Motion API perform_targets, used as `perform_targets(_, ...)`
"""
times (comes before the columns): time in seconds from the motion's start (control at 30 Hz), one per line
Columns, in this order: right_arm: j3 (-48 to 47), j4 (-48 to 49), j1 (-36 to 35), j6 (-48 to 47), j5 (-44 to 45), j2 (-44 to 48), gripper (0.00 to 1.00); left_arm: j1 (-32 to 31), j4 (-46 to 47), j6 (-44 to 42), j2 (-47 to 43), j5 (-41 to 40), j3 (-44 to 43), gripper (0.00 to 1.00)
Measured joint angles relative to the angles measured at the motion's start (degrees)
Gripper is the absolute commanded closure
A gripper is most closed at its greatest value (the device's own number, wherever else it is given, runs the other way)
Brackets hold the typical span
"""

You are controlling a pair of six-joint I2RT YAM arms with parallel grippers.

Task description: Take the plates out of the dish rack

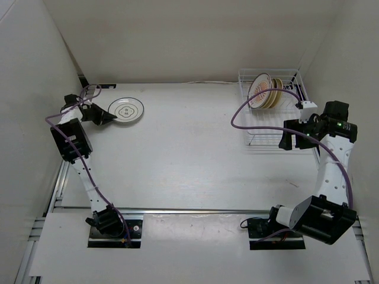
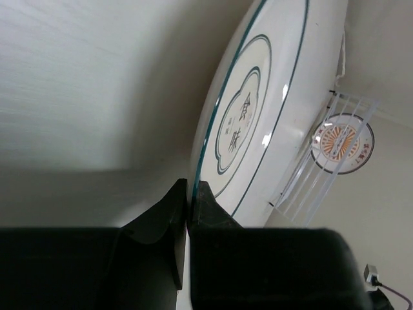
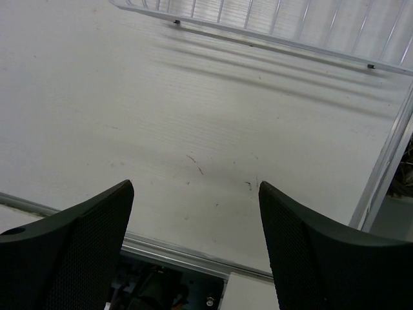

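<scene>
**Item 1.** White round plate with dark rings (image 1: 125,110), with dark characters at its centre. We found it face up at the far left of the white desk (image 1: 189,160), well apart from the rack. We could not tell whether it rested on the desk or hung just above it.

**Item 2.** Left hand (image 2: 190,194). It was clamped tight on the left rim of that plate, with one black finger on each face of the edge.

**Item 3.** White thin-wire dish rack (image 1: 269,139), rectangular with raised sides. It stood at the far right of the desk, close to the back corner.

**Item 4.** White plate with an orange-red sunburst pattern (image 1: 259,89). It stood on edge in the far part of the rack, first in its row, with its patterned face turned toward the left.

**Item 5.** Cream-yellow plates (image 1: 274,97). They stood on edge just behind the sunburst plate, packed close. We could not count them.

**Item 6.** Right hand (image 3: 197,194). Its jaws stood wide apart with only bare desk between them, and it gripped nothing. It hung at the rack's near side, and the rack's wire edge ran along the top of the wrist view.
</scene>
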State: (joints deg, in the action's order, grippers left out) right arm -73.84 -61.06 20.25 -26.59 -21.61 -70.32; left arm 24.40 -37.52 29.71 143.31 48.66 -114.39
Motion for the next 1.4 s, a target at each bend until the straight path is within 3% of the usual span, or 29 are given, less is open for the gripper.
perform_targets(0.07, 0.04, 0.0, 0.0, 0.55, -0.48, -0.02, 0.18, -0.55, 0.07, -0.48, 0.04, 0.57, 0.0, 0.74)
perform_targets(0.1, 0.09, 0.0, 0.0, 0.74, -0.72, -0.02, 0.18, -0.68, 0.35, -0.92, -0.02, 0.59, 0.0, 0.46)
perform_targets(0.2, 1.03, 0.13, 0.0, 1.29, -1.36, 0.0, 0.18, -1.07, 0.59, -0.9, -0.09, 2.32, 0.24, 0.08)
perform_targets(0.27, 1.81, 0.13, 0.0, 1.84, -1.51, 0.0, 0.17, -1.29, 0.94, -1.4, -1.31, 3.19, 0.61, 0.02)
perform_targets(0.47, 2.38, 1.49, 0.0, 4.11, -1.9, 0.07, 0.18, -1.31, 1.92, -4.17, -6.05, 1.62, 7.48, 0.0)
perform_targets(0.6, 1.36, 4.2, 0.0, 8.17, 0.26, -0.15, 0.18, -1.36, 0.35, -7.1, -12.87, -5.01, 14.78, 0.0)
perform_targets(0.83, -13.4, 10.12, -1.53, 15.3, 3.85, -7.34, 0.17, -3.56, -2.56, -10.36, -32.44, -14.16, 24.28, 0.0)
perform_targets(1.1, -25.11, 16.9, -9.64, 16.9, 9.31, -17.75, 0.08, -12.39, -2.95, -19.91, -57.72, -13.55, 26.91, 0.0)
perform_targets(1.27, -31.98, 16.24, -13.62, 15.8, 11.06, -27.19, 0.02, -21.73, -8.81, -31.04, -63.01, -17.22, 27.91, 0.0)
perform_targets(1.4, -44.89, 11.58, -15.28, 15.74, 13.46, -36.0, 0.01, -26.95, -14.47, -37.64, -63.17, -21.53, 29.0, 0.0)
